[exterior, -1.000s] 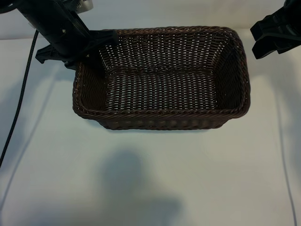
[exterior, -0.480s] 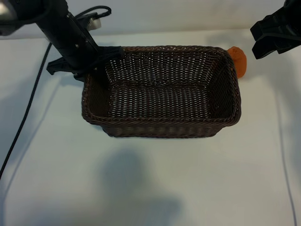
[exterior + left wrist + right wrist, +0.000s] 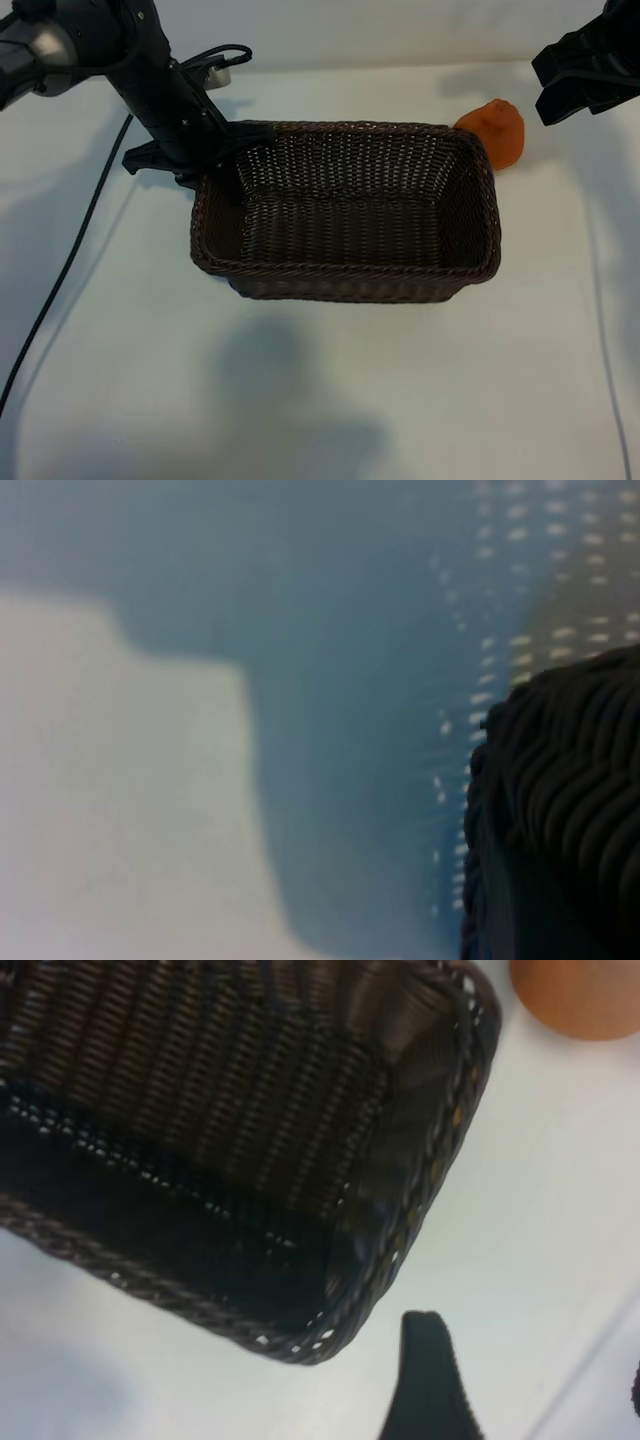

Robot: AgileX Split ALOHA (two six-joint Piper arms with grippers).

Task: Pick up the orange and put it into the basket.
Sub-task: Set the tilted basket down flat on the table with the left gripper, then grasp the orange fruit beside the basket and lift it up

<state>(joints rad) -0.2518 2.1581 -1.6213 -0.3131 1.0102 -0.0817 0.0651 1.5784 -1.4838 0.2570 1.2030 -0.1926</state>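
Note:
The dark brown woven basket (image 3: 345, 285) sits in the middle of the white table. My left gripper (image 3: 215, 152) is shut on the braided rim at the basket's far left corner; the left wrist view shows that rim (image 3: 560, 780) close up at its right edge, and mostly the table in shadow and light. The orange (image 3: 495, 130) lies on the table just outside the basket's far right corner, touching or nearly touching it. My right gripper (image 3: 590, 75) hovers open above and to the right of the orange, holding nothing. In the right wrist view the orange (image 3: 580, 995) lies beyond the basket corner (image 3: 440, 1190), well away from the right gripper (image 3: 535, 1390).
A black cable (image 3: 70, 260) runs down the table's left side. The white tabletop (image 3: 320, 400) stretches in front of the basket, crossed by a soft shadow.
The left gripper, still on the rim, has carried the basket lower and toward the front right. The orange, hidden a second ago, now shows behind the far right corner. The right gripper has not moved.

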